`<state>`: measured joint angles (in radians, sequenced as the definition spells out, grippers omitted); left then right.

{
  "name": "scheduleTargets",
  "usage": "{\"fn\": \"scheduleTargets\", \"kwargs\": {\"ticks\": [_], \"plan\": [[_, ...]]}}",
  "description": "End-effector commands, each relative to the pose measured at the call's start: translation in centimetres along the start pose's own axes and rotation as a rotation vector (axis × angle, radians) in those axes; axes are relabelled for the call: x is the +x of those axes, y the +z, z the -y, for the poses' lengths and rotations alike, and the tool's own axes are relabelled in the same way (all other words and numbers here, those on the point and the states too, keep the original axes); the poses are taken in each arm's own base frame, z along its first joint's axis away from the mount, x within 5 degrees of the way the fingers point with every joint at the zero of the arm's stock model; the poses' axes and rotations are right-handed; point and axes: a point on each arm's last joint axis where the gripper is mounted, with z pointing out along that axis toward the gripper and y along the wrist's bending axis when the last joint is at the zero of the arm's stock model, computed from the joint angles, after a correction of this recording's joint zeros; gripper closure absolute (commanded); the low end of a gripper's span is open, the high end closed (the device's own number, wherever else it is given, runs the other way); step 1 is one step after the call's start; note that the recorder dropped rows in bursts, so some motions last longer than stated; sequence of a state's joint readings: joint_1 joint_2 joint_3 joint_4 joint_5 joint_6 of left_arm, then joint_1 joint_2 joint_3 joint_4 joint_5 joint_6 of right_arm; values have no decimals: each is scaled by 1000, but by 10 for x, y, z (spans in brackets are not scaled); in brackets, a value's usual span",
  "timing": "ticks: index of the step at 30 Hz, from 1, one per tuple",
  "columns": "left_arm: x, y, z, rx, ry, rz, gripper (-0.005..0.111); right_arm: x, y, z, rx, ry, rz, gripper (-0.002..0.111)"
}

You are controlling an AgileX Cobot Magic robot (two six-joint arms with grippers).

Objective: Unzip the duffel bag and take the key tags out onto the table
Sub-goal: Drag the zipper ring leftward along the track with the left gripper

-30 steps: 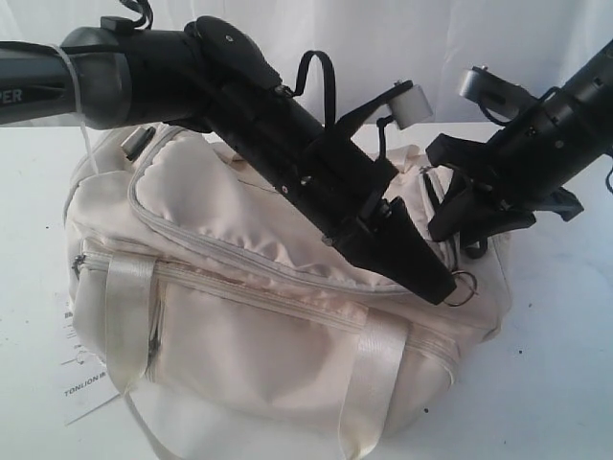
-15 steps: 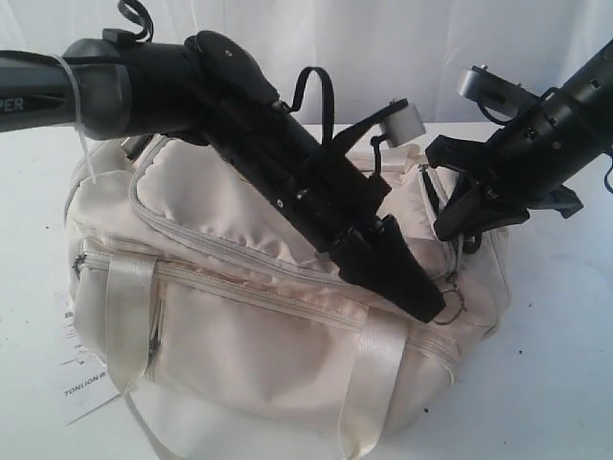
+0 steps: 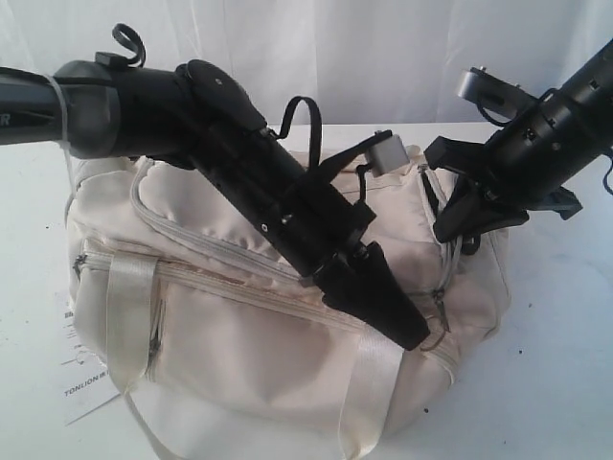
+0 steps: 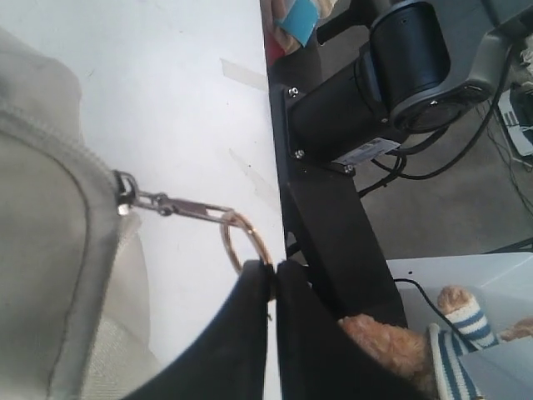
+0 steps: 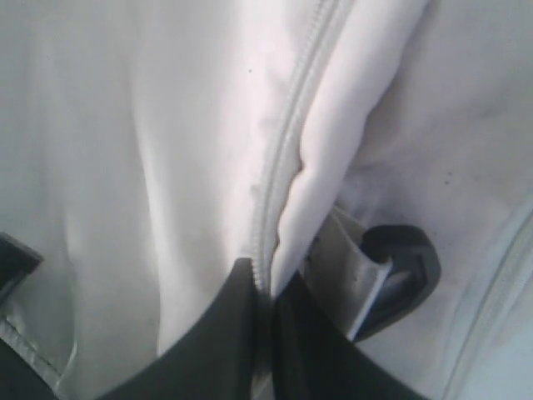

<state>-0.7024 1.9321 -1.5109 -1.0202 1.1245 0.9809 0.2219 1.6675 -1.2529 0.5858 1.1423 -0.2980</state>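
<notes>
Currently the duffel bag [image 3: 230,326], cream fabric, is lying on its side on the white table [image 3: 556,316], taking up the middle of the exterior view. Two shiny webbing handles [image 3: 129,316] are running down its near face, and a grey zipper line [image 3: 211,244] is curving across its upper panel. A white paper label [image 3: 84,388] with black print is sticking out from under the bag's left end. The left arm is reaching over the bag from the left, slanting down toward its right end. The left gripper [image 4: 272,268] is pinching a brass-coloured pull ring [image 4: 244,242] at its very tips, jaws pressed together on the metal. That ring is hanging on a short metal link from the zipper slider [image 4: 125,193], which is sitting on the bag's curved edge seam. The right arm is coming in from the upper right, over the bag's right end. The right gripper [image 5: 266,279] is nipping the cream fabric right at a zipper seam, jaws squeezed together with no gap showing. A black strap ring [image 5: 420,250] on a webbing loop is lying just beside that pinch.
</notes>
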Motion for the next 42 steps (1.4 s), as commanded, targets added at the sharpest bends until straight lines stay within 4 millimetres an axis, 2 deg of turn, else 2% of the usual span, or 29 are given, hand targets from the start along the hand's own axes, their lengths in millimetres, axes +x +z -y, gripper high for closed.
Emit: {"fn": "scheduleTargets", "kwargs": {"ticks": [1,8,18,23,32,37,42], "plan": [[-2,-13,26,63,44,-25,107,-3,-3,0,14,-18,47,108],[7,-39,26,-36,-20,-68,107,-2,-3,0,9,-18,34,108],[30,-43,40,-60,-45,-136,107,-1,-3,-1,5,-18,17,108],[39,-59,52,-94,-53,-111,107,0,-3,-1,4,-20,13,108],[64,-87,63,-177,-102,-91,107,0,-3,-1,7,-23,16,108],[76,-92,64,-187,-127,-85,107,0,-3,0,16,-27,13,108],[79,-86,66,-149,-111,-55,107,0,-3,0,16,-27,13,108]]}}
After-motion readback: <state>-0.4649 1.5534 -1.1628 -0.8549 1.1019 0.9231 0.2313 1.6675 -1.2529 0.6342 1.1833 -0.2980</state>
